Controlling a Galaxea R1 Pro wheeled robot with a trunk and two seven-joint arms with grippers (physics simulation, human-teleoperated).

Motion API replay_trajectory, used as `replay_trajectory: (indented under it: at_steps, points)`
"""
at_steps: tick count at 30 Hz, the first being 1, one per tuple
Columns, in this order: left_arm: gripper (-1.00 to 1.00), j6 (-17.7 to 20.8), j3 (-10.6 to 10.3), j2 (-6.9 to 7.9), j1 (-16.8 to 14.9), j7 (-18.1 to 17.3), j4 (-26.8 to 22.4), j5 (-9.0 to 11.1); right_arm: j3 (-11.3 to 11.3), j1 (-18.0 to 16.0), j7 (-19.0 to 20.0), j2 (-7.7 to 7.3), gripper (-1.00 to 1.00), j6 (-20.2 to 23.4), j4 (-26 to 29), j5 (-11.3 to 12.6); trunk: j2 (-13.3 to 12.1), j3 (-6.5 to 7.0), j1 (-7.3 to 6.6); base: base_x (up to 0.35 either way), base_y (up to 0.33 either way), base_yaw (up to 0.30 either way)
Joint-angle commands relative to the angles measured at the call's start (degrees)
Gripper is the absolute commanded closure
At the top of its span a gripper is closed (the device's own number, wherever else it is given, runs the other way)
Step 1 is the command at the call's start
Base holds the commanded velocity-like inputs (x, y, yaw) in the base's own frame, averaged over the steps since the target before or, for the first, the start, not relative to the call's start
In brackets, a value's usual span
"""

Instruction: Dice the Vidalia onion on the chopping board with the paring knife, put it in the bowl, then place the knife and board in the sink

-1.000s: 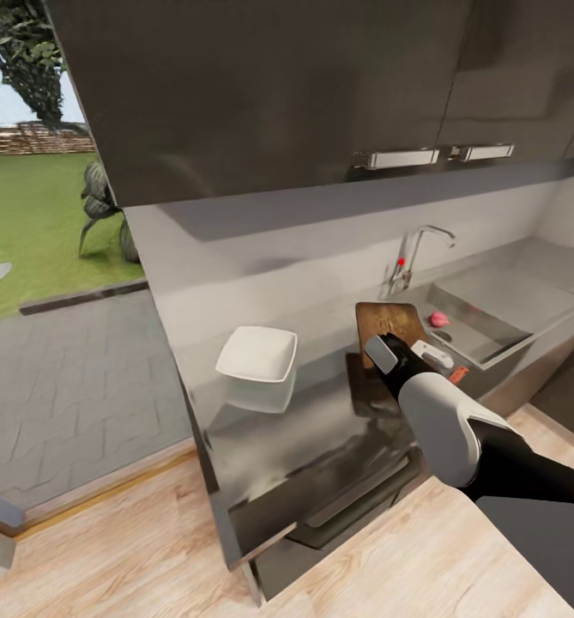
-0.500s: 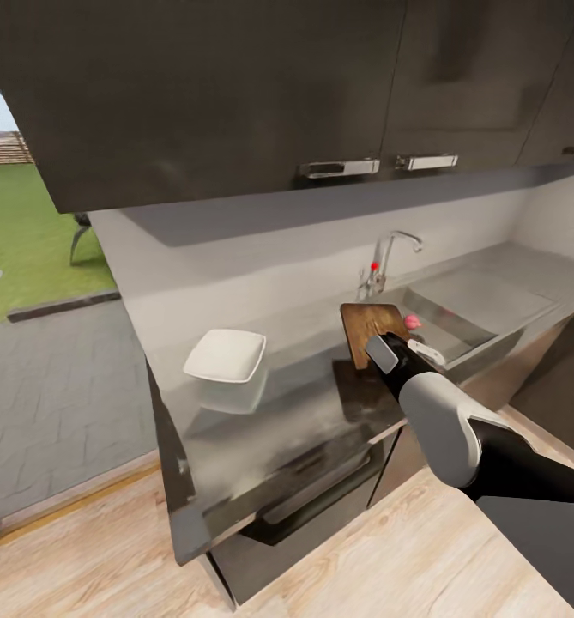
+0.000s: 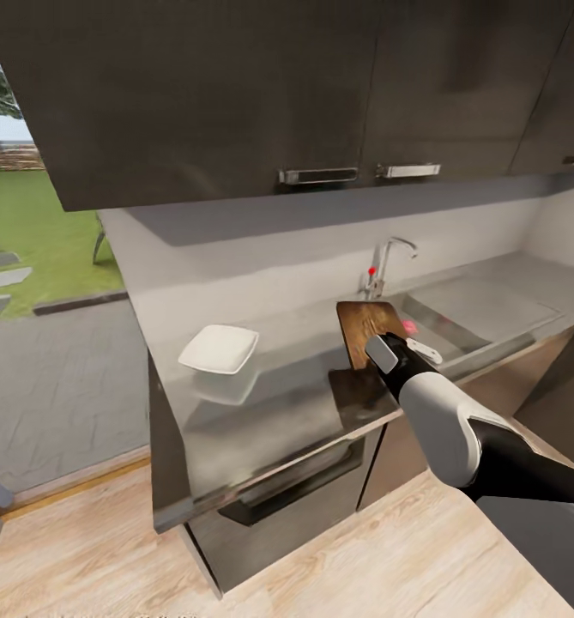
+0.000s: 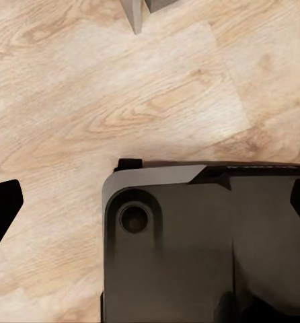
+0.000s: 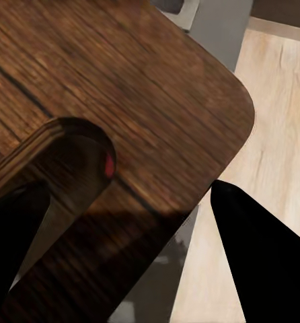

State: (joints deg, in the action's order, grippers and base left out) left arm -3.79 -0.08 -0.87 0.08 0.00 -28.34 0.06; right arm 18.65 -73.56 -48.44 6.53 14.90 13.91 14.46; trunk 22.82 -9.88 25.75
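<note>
On the grey surface (image 3: pixel 269 403), just beside the sink (image 3: pixel 480 313), the chopping board (image 3: pixel 368 326) is tipped up at an angle, held by the right gripper (image 5: pixel 123 222), which has a finger through the handle slot. The board is judged stiff and fairly heavy; its handle slot (image 5: pixel 72 158) offers the best hold. A pink object in the sink is possibly the onion (image 3: pixel 408 327). Since the earlier frames, the camera has shifted, and the right gripper and the board with it.
</note>
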Motion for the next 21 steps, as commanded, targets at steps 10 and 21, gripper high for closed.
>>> replay_trajectory:
  at_steps: [10, 21]
  points:
    - [-1.0, -0.1, 0.0, 0.0, 0.0, 0.0, -0.1, 0.0, -0.3, 0.0, -0.2, -0.02, 1.0, 0.6, 0.1, 0.3, 0.1, 0.62, 0.03, 0.068, -0.265, 0.215]
    - [-1.0, -0.1, 0.0, 0.0, 0.0, 0.0, 0.2, 0.0, -0.4, 0.0, -0.2, -0.02, 1.0, 0.5, 0.1, 0.3, 0.1, 1.4, 0.03, 0.147, -0.264, 0.216]
